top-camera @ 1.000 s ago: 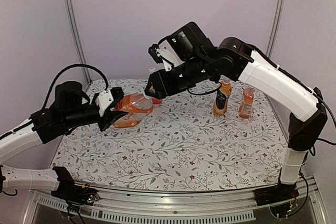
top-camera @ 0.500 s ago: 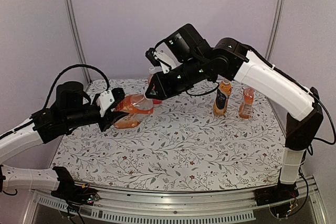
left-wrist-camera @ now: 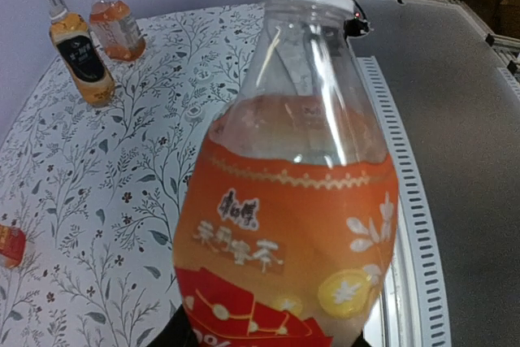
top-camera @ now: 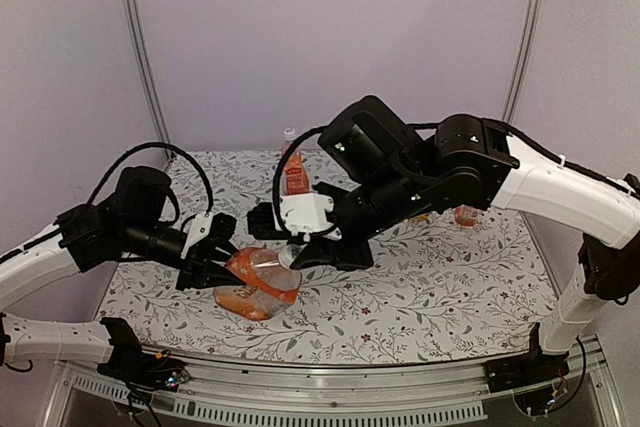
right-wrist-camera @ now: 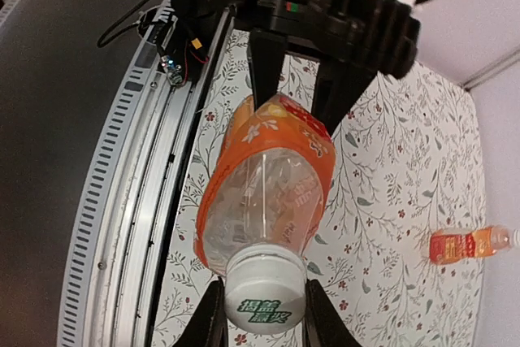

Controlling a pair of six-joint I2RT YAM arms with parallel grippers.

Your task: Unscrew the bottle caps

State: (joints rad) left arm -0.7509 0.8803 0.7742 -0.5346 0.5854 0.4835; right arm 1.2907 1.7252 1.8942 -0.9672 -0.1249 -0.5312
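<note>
Bottle (top-camera: 258, 282) on its side over the near-left part of the table (top-camera: 430, 292), neck pointing right. It is held clear of the table.

Left gripper (top-camera: 212, 267) clamped narrow on the bottle's base end, dark fingers either side of the orange label.

Right gripper (top-camera: 300, 253) closed on the cap (right-wrist-camera: 264, 298). In the right wrist view its fingers (right-wrist-camera: 210, 318) press both sides of the white cap, which sits on the neck.

Bottle part full: orange drink in the lower body, clear towards the neck.

Back bottle (top-camera: 294, 173) upright at the table's far edge, back cap (top-camera: 289, 133) on.

Left wrist view shows two more capped bottles, upright and close together: dark-label bottle (left-wrist-camera: 80, 58) and second bottle (left-wrist-camera: 116, 26). In the top view the right arm hides most of them.
</note>
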